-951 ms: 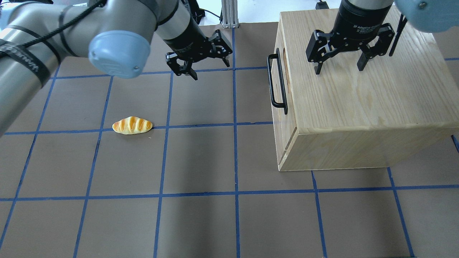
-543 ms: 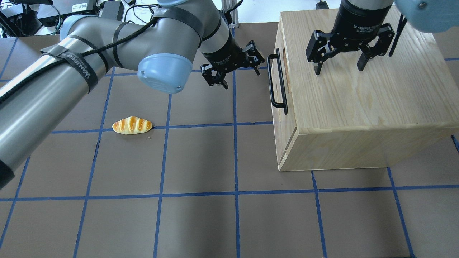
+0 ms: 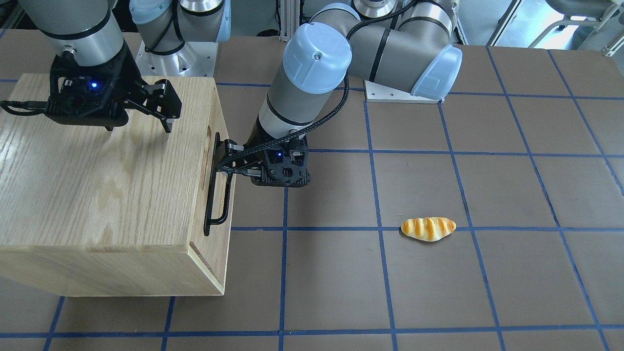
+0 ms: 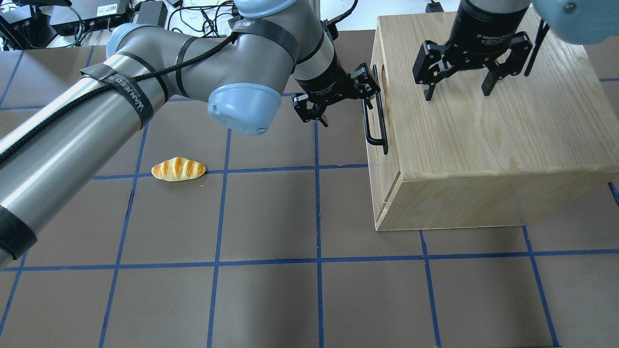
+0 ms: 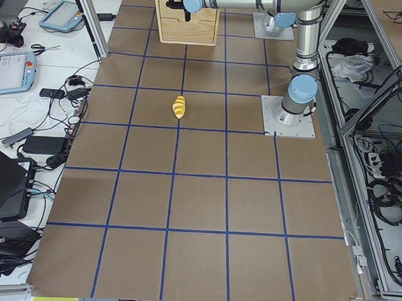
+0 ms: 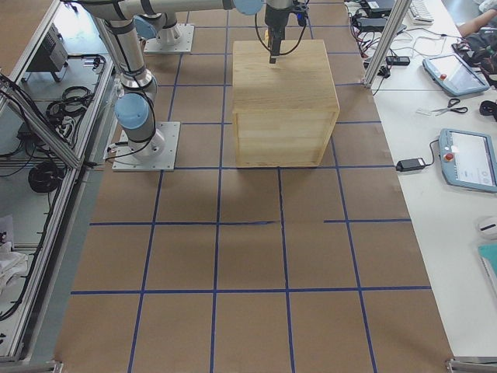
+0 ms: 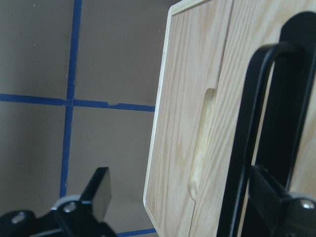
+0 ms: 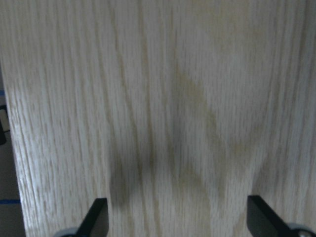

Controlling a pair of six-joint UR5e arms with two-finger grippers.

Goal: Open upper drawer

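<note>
The upper drawer (image 4: 378, 126) is shut in the oak cabinet's face, its long black bar handle (image 4: 375, 113) on the side toward my left arm. My left gripper (image 4: 341, 96) is open at the handle's far end, one finger (image 4: 370, 79) right by the bar. In the left wrist view the handle (image 7: 249, 143) stands between the two open fingers, close to the right one (image 7: 276, 197). In the front-facing view my left gripper (image 3: 228, 158) meets the handle (image 3: 217, 187). My right gripper (image 4: 457, 89) hovers open and empty over the cabinet top (image 8: 168, 98).
The oak cabinet (image 4: 483, 135) stands at the table's right. A toy bread roll (image 4: 178, 169) lies on the brown mat to the left, apart from both arms. Blue tape lines grid the mat.
My left arm has swung right across the mat, from well short of the cabinet up to the drawer handle. The right gripper, the drawer and the roll have not moved.
</note>
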